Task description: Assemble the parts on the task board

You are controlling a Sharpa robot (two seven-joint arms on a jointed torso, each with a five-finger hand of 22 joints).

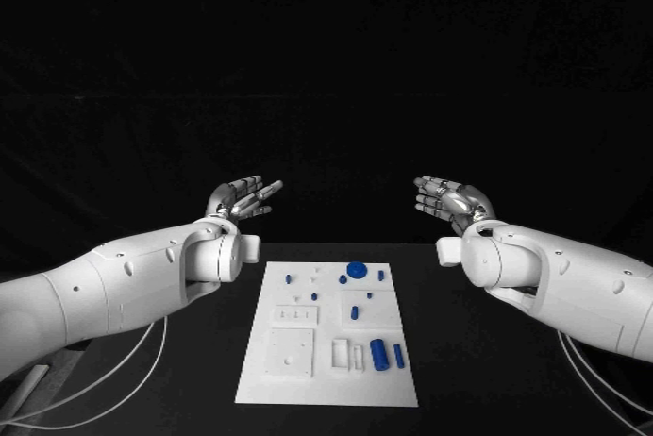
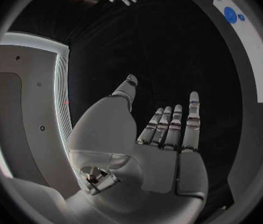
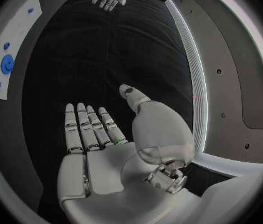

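Note:
The white task board (image 1: 307, 384) lies flat in the middle of the black table. Several small blue parts rest on it: a round disc (image 1: 357, 269) near its far end, a short cylinder (image 1: 379, 352) and a thin peg (image 1: 399, 356) near its front right. My left hand (image 1: 242, 199) is raised beyond the board's far left, palm up, fingers spread and empty. My right hand (image 1: 453, 200) mirrors it at the far right, also empty. The left wrist view shows the left hand (image 2: 162, 134) flat and the board's edge (image 2: 255, 50). The right hand (image 3: 100, 139) lies flat too.
Black table surface (image 1: 462, 360) surrounds the board on all sides. White cables (image 1: 95, 384) hang under my left arm at the table's left front. The board (image 3: 10, 45) with its blue disc (image 3: 7, 63) shows in the right wrist view.

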